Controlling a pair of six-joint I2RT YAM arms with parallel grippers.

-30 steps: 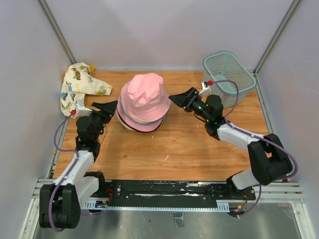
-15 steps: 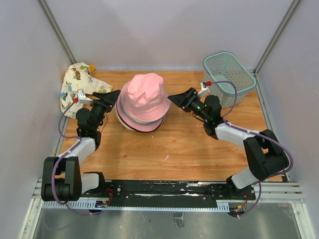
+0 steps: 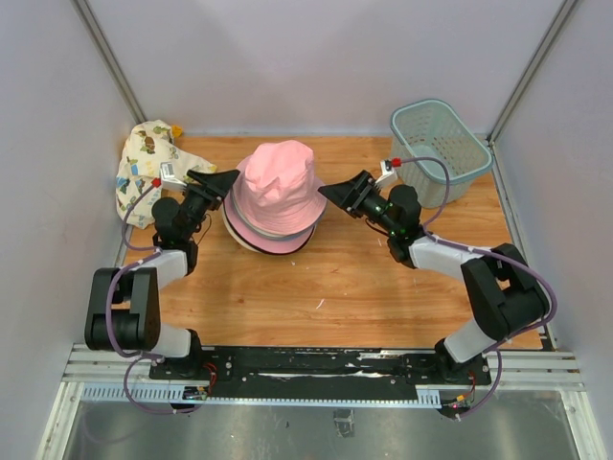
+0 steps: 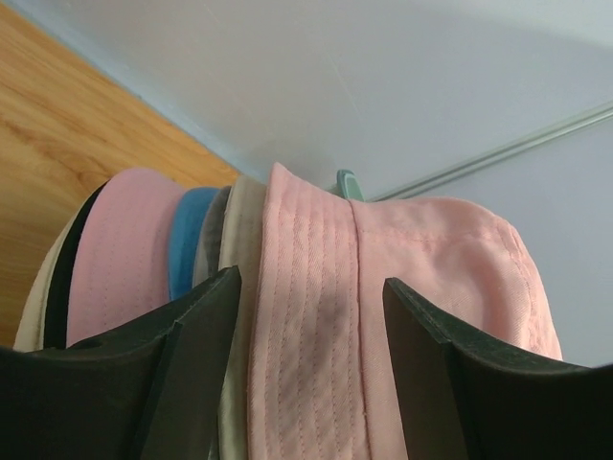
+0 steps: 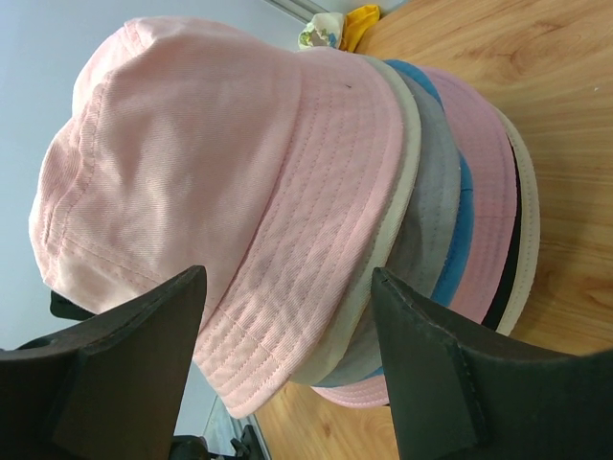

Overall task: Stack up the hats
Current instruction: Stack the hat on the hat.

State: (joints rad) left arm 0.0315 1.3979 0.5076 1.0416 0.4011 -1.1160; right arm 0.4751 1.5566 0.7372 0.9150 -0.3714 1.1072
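Looking at the hats (image 3: 273, 235) first, Ana, where do they sit?

In one pile on the back half of the table (image 3: 345, 287), about midway across, Ben. A pink hat (image 3: 278, 177) is on top, crown up. Under it the brims show cream, grey, blue, pink, black and cream at the bottom.

And the tools?

The left gripper (image 3: 230, 178) is at the pile's left edge with its jaws apart, holding nothing. Its own camera shows the top brim lined up with the gap between them. Whether a finger touches the fabric I cannot tell. The right gripper (image 3: 326, 190) is just beside the pile's right edge, jaws likewise apart with nothing in them, pointed at the brims.

What room is there around the pile?

Bare wood in front of it, down to the arms' bases, and a narrower strip behind it up to the back wall (image 3: 316, 67). The two arms take up the left and right sides.

Anything else on the wood?

A crumpled printed cloth (image 3: 144, 172) lies in the far left corner, near the left arm but apart from the pile. A slatted basket (image 3: 441, 144) stands in the far right corner, opening upward, well apart from the hats.

And the room?

Plain pale walls on three sides, close to the table's edges.
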